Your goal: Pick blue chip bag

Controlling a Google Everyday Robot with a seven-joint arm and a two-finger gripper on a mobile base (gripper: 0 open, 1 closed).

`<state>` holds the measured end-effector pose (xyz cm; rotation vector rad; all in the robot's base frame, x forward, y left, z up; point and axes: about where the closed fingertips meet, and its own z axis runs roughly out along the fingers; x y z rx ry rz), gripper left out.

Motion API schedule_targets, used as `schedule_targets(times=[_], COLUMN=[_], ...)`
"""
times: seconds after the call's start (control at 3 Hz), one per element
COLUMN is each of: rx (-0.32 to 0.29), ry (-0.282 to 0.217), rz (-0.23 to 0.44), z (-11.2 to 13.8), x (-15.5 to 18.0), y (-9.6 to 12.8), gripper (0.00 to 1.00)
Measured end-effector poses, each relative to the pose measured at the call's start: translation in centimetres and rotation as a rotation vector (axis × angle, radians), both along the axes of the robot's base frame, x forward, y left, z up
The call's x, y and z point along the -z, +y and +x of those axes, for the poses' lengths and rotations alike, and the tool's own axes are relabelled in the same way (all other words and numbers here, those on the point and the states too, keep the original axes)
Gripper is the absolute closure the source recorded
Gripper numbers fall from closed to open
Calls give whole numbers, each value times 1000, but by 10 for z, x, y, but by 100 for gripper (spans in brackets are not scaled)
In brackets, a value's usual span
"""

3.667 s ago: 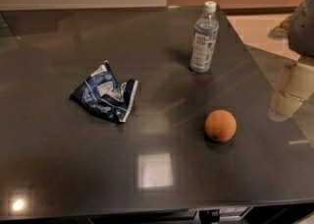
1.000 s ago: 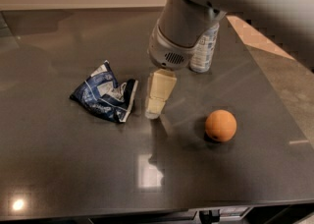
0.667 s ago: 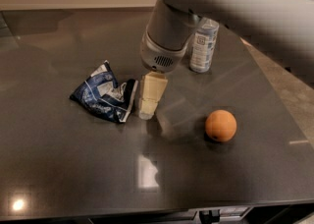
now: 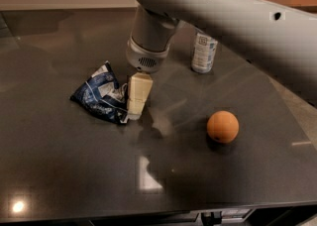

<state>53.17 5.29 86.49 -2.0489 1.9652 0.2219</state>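
Observation:
The blue chip bag (image 4: 101,95) lies crumpled on the dark table at the left, dark blue with white markings. My gripper (image 4: 136,105) hangs from the big grey arm that reaches in from the upper right. Its cream finger (image 4: 139,91) stands at the bag's right edge, low over the table, covering part of that edge.
An orange ball (image 4: 223,127) sits on the table (image 4: 74,170) to the right. A clear water bottle with a blue-white label (image 4: 203,52) stands behind the arm, partly hidden by it. The table's front edge runs along the bottom.
The arm came in from the right and has moved leftward across the table; the gripper now stands against the bag's right edge. Bag, ball and bottle have not moved.

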Motion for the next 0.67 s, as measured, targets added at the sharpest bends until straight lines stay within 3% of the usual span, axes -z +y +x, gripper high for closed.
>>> schedule_targets(times=[0.67], rx=[-41], ry=[65], rz=[0], z=[-12], x=[14], y=[29], gripper=[0])
